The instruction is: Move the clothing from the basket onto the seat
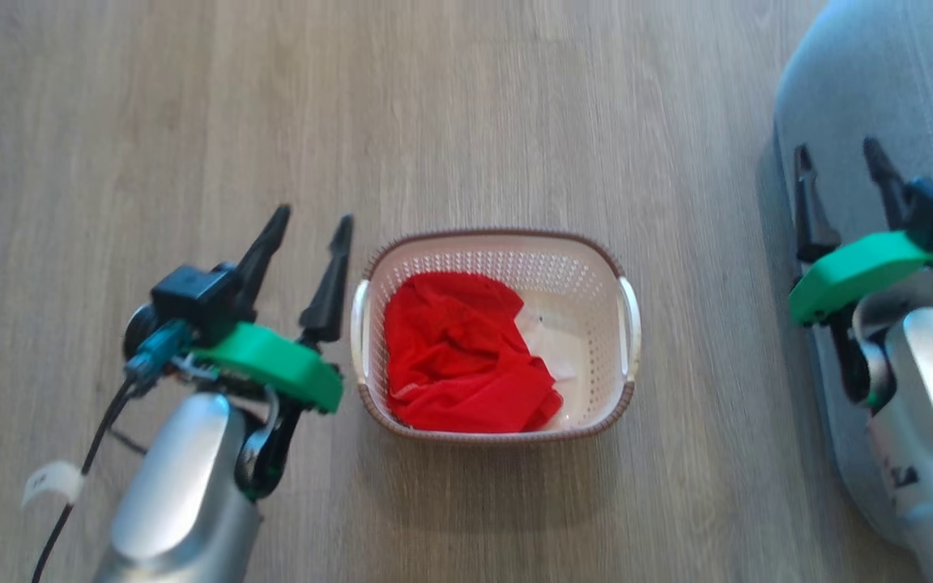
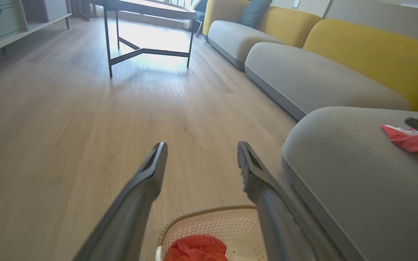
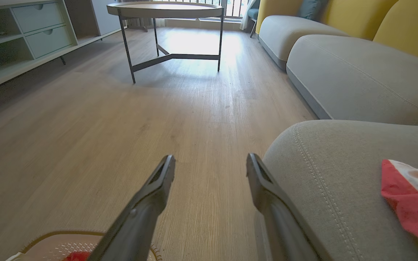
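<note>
In the basket [image 1: 580, 271], an illegible label [image 1: 546, 346] adjoins the clothing [image 1: 458, 356]; left gripper [image 1: 313, 216] and right gripper [image 1: 836, 147] gape.

A pale wood-grain floor [image 1: 191, 121] was seen across all views. In the head view, a cream basket [image 1: 499, 236] with a brown rim was set directly on it at the centre, and red clothing [image 1: 458, 356] was heaped in the basket's 9 o'clock half. A grey seat [image 1: 879, 73] was placed on the floor at 2 o'clock from the basket, apart from it. In the right wrist view, a red and white garment [image 3: 408, 206] was laid on the seat's top at 4 o'clock. Farther off on the same floor, a round table [image 3: 165, 9] on dark legs was stood at 12 o'clock, a low cabinet [image 3: 31, 25] at 10 o'clock, and more grey cushions [image 3: 347, 76] at 2 o'clock.
</note>
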You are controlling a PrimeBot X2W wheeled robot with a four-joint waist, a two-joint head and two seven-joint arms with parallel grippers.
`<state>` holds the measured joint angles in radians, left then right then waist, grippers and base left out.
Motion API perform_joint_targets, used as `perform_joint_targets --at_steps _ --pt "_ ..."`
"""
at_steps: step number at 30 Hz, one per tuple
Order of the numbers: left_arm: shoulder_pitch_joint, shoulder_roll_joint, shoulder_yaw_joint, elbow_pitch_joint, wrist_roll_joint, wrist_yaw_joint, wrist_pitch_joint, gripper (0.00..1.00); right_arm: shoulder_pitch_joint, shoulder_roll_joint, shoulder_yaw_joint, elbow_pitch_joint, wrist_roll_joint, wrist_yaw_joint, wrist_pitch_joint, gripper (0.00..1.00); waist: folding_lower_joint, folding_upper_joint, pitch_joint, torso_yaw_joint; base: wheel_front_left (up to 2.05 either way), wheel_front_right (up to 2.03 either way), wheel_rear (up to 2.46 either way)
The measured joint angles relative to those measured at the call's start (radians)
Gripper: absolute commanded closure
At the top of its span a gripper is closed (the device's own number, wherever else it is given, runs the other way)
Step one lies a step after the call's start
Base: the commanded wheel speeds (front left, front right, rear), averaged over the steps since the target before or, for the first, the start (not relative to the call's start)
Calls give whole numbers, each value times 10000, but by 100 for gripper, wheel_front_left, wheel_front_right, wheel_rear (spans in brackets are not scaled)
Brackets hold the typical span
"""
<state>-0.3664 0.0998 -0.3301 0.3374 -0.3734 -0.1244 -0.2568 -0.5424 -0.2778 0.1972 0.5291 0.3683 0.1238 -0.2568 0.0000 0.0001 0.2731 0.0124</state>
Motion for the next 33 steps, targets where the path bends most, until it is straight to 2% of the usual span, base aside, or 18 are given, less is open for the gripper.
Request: perform_joint_targets --at_steps 12,26,33 --pt "1443 -360 2153 257 1085 2 0 0 1760 905 -825 -694 -322 0 0 0 0 0 -1254 262 0 0 0" --pt "2305 -522 2865 178 1553 0 2 0 3311 1440 -1241 -1195 -872 0 0 0 0 0 -2013 -106 0 0 0" --pt "2713 -535 3285 -378 1856 115 2 0 3732 1613 -1463 -1695 -1039 0 0 0 0 0 -2161 -350 0 0 0"
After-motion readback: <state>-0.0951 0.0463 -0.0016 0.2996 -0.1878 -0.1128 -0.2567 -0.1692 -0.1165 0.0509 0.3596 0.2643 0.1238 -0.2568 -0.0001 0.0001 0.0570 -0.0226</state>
